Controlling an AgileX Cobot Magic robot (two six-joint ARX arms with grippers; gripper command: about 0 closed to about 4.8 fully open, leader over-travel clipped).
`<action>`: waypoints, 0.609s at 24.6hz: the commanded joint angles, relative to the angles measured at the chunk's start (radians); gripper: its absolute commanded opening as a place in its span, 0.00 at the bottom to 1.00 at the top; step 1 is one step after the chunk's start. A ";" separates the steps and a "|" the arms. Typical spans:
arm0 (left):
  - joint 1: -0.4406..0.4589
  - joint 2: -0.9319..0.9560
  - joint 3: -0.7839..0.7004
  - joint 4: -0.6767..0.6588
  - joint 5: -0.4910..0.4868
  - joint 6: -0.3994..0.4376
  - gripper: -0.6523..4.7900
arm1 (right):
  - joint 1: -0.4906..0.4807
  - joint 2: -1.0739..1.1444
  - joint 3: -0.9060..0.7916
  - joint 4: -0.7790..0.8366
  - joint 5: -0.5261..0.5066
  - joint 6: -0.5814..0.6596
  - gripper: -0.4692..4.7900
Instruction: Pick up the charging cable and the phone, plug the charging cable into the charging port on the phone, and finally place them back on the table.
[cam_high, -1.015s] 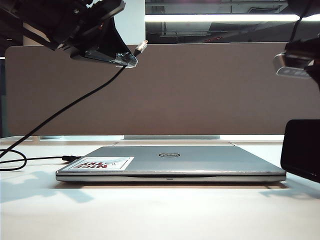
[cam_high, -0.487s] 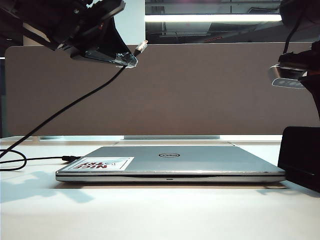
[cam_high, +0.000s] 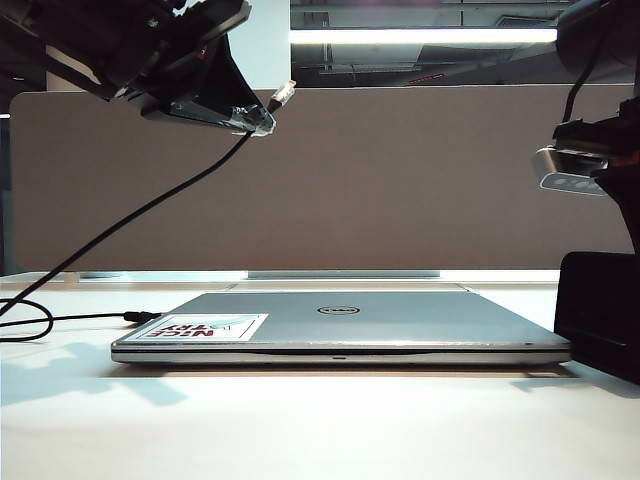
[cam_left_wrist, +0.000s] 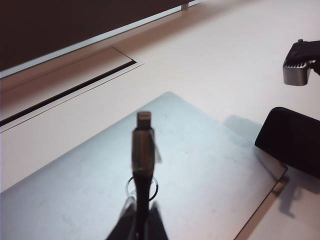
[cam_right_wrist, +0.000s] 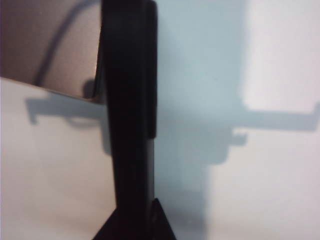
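— Compared with a second earlier, what had shifted?

— Only the right side. The phone (cam_high: 600, 312) had sunk at the right edge of the exterior view, from hanging clear of the table (cam_high: 320, 420) to sitting low beside the laptop (cam_high: 340, 325), and the right arm's silver wrist camera (cam_high: 565, 170) had dropped with it. The left arm had not budged.

— And the right gripper (cam_right_wrist: 134, 220)?

— Its wrist view showed the phone edge-on and blurred between the dark finger bases; the jaws had begun to slacken, but whether the phone touched the table could not be told.

— The left gripper (cam_high: 250, 118)?

— It hung high above the laptop's left end, pinched tight on the charging cable (cam_high: 150, 205) just behind the plug (cam_left_wrist: 143, 118), which stuck out past the fingertips. The cord ran down from there to a loop on the table at the left.

— The divider?

— The grey-brown panel (cam_high: 400, 180) stood behind everything.
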 joint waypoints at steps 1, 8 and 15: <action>-0.001 -0.004 0.006 0.014 0.002 -0.003 0.11 | 0.000 0.013 0.003 0.005 -0.002 -0.001 0.21; -0.001 -0.004 0.006 0.013 0.002 -0.003 0.11 | 0.000 0.076 0.003 0.011 -0.002 -0.001 0.21; -0.001 -0.004 0.006 0.013 0.002 -0.004 0.11 | 0.000 0.094 0.016 0.020 0.002 0.000 0.08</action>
